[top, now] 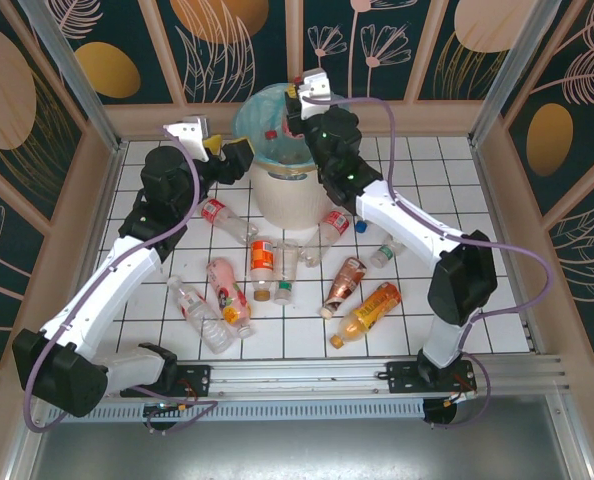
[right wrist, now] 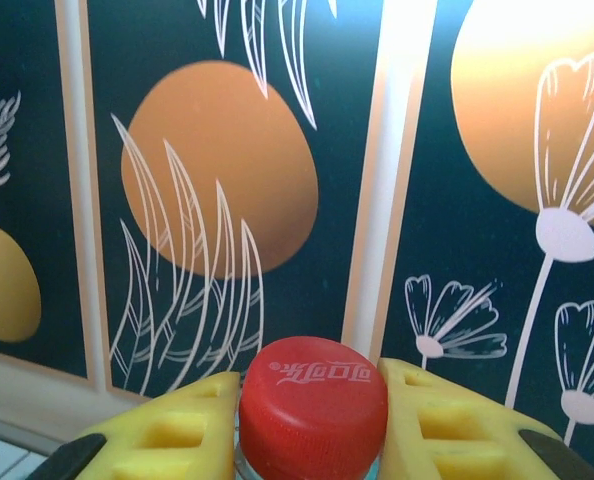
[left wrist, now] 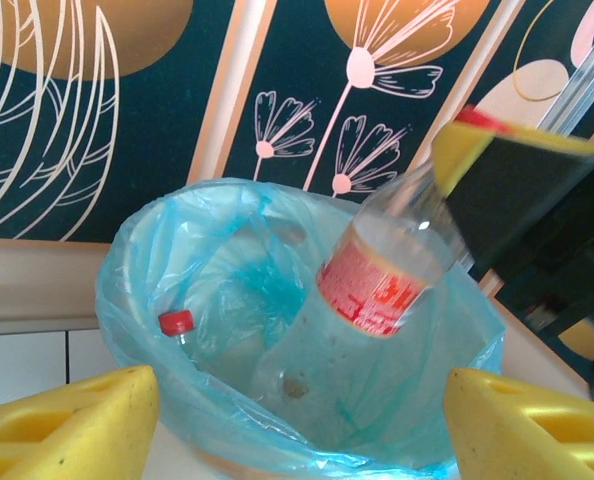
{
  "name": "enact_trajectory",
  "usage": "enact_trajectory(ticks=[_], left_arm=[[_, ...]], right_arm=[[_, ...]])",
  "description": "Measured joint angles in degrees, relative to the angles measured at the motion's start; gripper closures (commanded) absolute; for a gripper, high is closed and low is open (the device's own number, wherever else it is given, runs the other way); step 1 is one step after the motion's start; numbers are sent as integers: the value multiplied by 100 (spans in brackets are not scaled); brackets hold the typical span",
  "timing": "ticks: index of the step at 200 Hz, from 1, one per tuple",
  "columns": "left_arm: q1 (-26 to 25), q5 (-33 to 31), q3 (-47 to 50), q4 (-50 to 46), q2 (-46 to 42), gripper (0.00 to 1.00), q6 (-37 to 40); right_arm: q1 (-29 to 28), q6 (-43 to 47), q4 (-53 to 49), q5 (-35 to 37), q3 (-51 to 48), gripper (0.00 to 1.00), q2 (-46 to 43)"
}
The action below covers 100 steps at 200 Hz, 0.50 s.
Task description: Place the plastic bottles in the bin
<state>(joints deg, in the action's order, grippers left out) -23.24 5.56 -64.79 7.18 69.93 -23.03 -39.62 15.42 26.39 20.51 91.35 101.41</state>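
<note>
Right gripper pinches a clear, red-capped plastic bottle over the round cream bin; left gripper spread.

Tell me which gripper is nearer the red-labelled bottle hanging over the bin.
Right. The right gripper is shut on the bottle at its red-capped neck, holding it over the bin. The left gripper is open beside the bin's left rim, apart from the bottle.
</note>
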Motion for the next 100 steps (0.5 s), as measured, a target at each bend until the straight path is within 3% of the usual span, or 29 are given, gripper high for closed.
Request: enact_trajectory(ticks=[51,56,64,69,76,100], left_arm=[[0,0,79,24,2,24,-2],[0,0,85,26,4,24,-2],[0,0,90,28,9,24,-2],[0,2,90,28,9,24,-2],[0,0,94,31,9,24,-2],[0,4,96,31,13,23,-2]], right_arm=[[87,15,-81,2,-127,96,210],[92,15,-96,2,-127,90,232],[96,15,-116,2,-125,56,267],[96,11,-151,0,-120,45,291],[96,13,-197,2,-111,39,317],[94,13,-310,4,-103,38,354]])
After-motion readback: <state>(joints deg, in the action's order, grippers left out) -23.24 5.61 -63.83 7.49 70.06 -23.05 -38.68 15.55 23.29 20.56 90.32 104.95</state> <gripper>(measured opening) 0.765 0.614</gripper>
